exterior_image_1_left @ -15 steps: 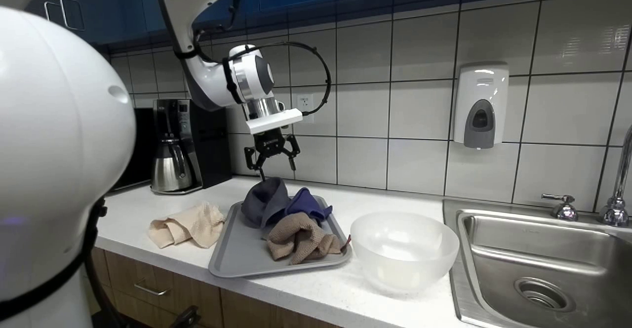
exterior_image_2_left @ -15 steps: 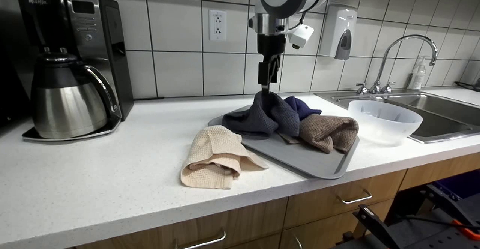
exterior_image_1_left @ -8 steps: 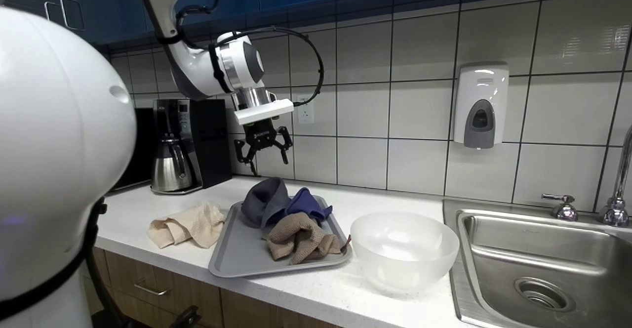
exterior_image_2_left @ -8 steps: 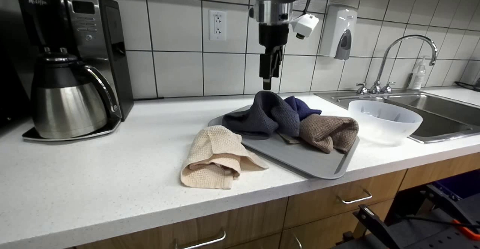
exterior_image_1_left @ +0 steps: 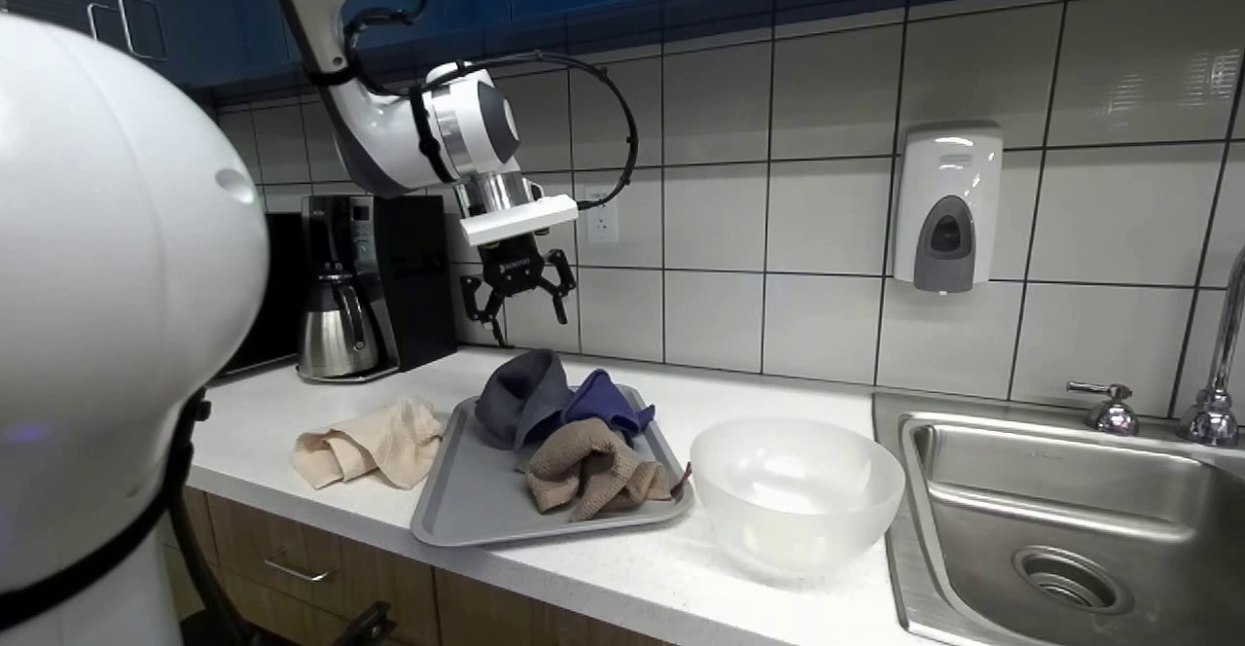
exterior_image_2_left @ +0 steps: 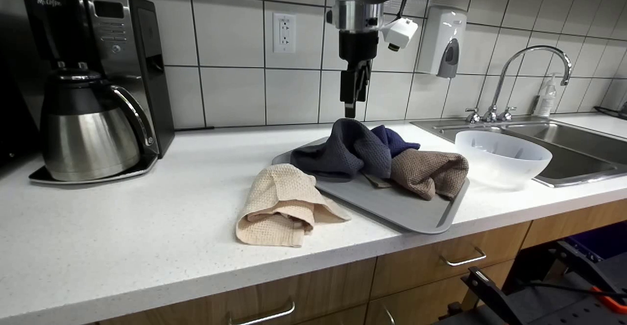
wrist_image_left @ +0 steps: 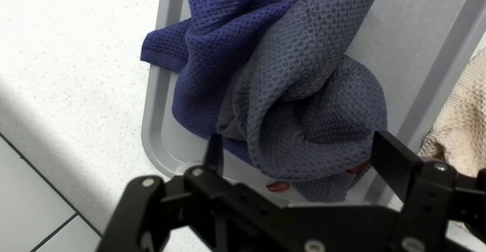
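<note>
With the black two-fingered tool (exterior_image_1_left: 531, 331) spread and empty above the crumpled dark-grey waffle-weave cloth (exterior_image_1_left: 521, 398), which lies on the rimmed grey tray (exterior_image_1_left: 477, 512) against the crumpled purple-blue cloth (exterior_image_1_left: 598, 403), a clean pinch would probably need centring on the grey fold alone

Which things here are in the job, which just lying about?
Likely in the job:
fingers, open, empty
grey cloth, nearest them
blue cloth
brown cloth
tray under all three
beige cloth beside the tray, maybe

Probably just lying about:
bowl, less sure
coffee maker
dispenser
sink
</note>
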